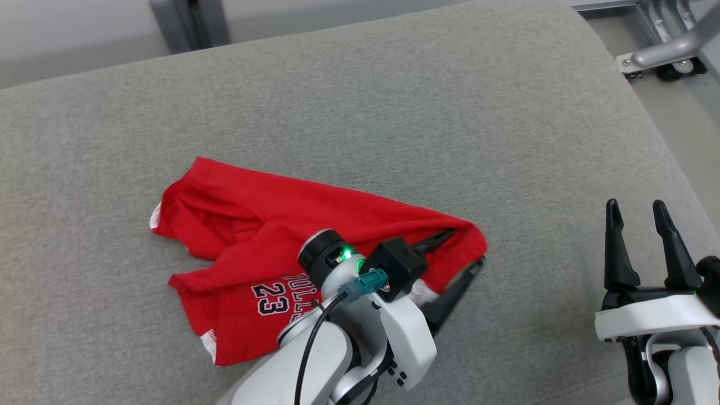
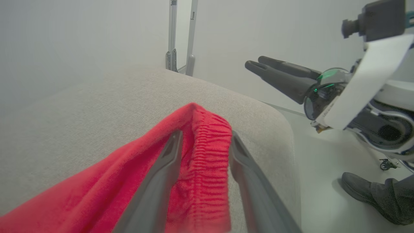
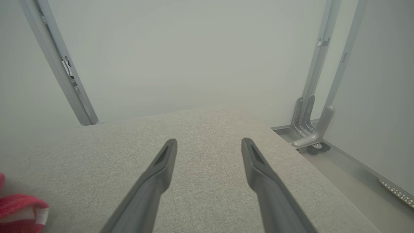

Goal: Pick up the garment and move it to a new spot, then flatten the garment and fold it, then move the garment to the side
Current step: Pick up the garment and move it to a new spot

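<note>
Head view. Red garment [image 1: 247,225] lies crumpled on the grey cushion [image 1: 394,101], centre-left of frame, with "23" printed near its lower edge. Left gripper [image 1: 464,247] reaches in from bottom centre, pointing to the upper right. One finger lies over the garment's right end, the other just off its edge. Right gripper [image 1: 635,209] is at lower right, fingers up and spread, nothing between them, well apart from the garment.

Left wrist view. Left gripper [image 2: 206,136] is spread, not clamped. The garment's [image 2: 81,200] ribbed waistband [image 2: 210,155] bunches up between the two fingers [image 2: 161,174], cloth against both. Cushion [image 2: 97,113] runs to the upper left. Right gripper [image 2: 255,62] is at upper right, fingers pointing left. A foot [image 2: 362,191] in a dark shoe stands on the floor at lower right.

Right wrist view. Right gripper [image 3: 209,142] is released and holds nothing, over bare cushion [image 3: 210,129]. A bit of garment [image 3: 19,204] with white trim shows at the lower left edge. Metal frame posts [image 3: 61,64] stand at upper left and right.
</note>
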`<state>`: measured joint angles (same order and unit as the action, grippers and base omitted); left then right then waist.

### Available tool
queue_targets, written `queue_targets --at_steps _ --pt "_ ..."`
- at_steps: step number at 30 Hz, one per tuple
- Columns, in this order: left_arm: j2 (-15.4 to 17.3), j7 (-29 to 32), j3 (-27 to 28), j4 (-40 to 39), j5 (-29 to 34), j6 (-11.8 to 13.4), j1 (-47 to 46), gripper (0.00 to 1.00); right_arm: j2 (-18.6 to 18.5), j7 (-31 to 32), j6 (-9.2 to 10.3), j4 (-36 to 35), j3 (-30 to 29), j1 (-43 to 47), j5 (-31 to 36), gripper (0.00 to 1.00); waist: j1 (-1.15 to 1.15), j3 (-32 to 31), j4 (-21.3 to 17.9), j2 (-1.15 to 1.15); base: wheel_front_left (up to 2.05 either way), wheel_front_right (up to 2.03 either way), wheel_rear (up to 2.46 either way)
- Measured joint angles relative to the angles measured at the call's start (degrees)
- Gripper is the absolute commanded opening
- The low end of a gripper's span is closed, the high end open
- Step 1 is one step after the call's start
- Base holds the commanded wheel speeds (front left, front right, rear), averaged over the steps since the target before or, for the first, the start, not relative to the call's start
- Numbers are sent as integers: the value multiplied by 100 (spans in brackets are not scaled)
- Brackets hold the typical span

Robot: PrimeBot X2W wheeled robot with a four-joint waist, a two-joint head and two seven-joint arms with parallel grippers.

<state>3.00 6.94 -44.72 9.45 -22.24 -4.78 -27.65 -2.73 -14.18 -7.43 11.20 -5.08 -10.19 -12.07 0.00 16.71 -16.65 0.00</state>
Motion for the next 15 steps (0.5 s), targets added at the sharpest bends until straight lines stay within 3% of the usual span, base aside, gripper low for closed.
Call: queue_targets --at_steps 6,9,15 --pt "-3 -224 -274 85 -256 -120 -18 100 1 -24 0 53 -36 -114 34 100 0 -13 310 0 0 0 0" --pt "187 -253 -202 -13 -258 -99 25 100 2 -32 0 57 -47 -121 78 100 0 -85 477 0 0 0 0" --pt "701 -485 428 -380 -286 439 242 100 2 -20 0 14 -151 -114 177 100 0 -265 805 0 0 0 0"
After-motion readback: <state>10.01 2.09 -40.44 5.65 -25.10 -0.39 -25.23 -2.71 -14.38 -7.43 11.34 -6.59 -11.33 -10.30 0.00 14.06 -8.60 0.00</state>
